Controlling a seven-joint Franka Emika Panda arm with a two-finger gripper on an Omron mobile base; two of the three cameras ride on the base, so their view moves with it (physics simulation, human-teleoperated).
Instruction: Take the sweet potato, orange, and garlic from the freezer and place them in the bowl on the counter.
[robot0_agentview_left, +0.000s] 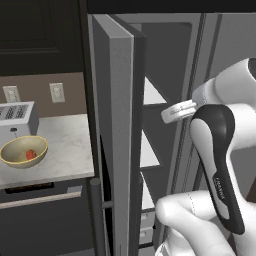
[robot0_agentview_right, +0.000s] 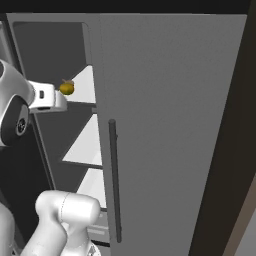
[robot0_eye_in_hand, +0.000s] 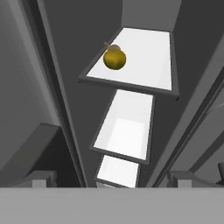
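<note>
Orange (robot0_eye_in_hand: 114, 58) lying on the upper white shelf (robot0_eye_in_hand: 148, 57) inside the freezer (robot0_agentview_right: 55, 50), near the shelf's front left corner, apart from the gripper (robot0_eye_in_hand: 111, 177). Gripper jaws spread wide, holding nothing, aimed into the open compartment. Sweet potato (robot0_agentview_left: 31, 154) already resting in the bowl (robot0_agentview_left: 23, 151) on the counter (robot0_agentview_left: 65, 145), beside the toaster (robot0_agentview_left: 17, 120). Probably the approach to the orange in hand. Next: reach forward, bring the fingers to both sides of the fruit, then close. Garlic just behind the orange.
</note>
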